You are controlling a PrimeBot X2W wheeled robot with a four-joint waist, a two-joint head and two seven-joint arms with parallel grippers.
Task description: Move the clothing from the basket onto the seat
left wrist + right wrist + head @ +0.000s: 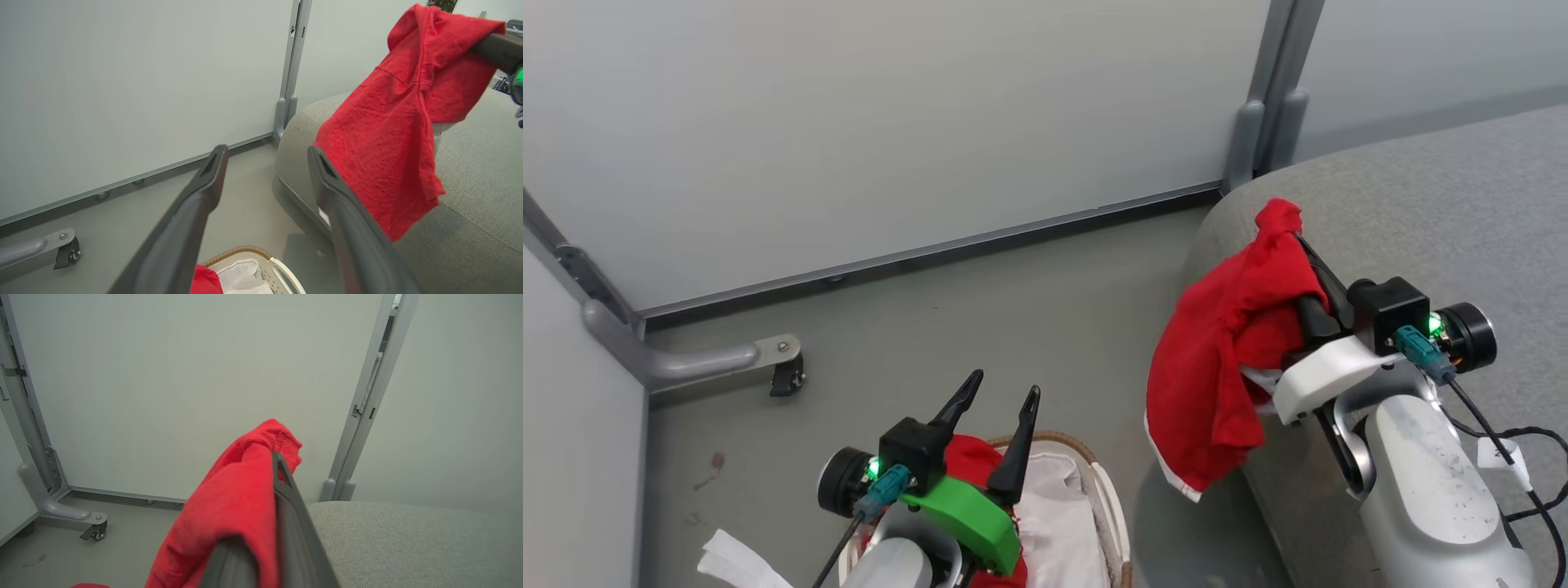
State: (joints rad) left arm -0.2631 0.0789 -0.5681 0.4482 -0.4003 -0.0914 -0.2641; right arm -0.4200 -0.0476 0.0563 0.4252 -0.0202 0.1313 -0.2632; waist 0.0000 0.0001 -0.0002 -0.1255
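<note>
**A:** Where's the clothing?

**B:** One red garment [1225, 351] is up in the right gripper [1303, 249], which is pinched tight on a bunched top corner. The cloth hangs at the rounded corner of the seat [1421, 204], and its lower part dangles past the edge, over the floor [1013, 310].

**A:** Is it resting on the cushion?

**B:** I can't tell, because the folds cover the line where they would meet. In the left wrist view the garment [392, 143] hangs in front of the seat [482, 196], and the frame's right edge cuts off the arm holding it.

**A:** Can you see both right fingers?

**B:** In the right wrist view one dark finger of that gripper [278, 465] shows. The other is buried under the cloth [229, 506].

**A:** Any markings on it?

**B:** A white hem [1176, 482] shows at the bottom. The crumpling hides the rest.

**A:** And the other piece?

**B:** The second garment [968, 461] is in the basket [1054, 441] beside the liner [1054, 514], mostly hidden behind the left wrist. The basket itself runs off the bottom of the frame. The left wrist view catches just a red corner of it [204, 281] by the rim [237, 250].

**A:** What about the left gripper?

**B:** The left gripper [1005, 384] is spread wide and holding nothing, above the basket.
</note>
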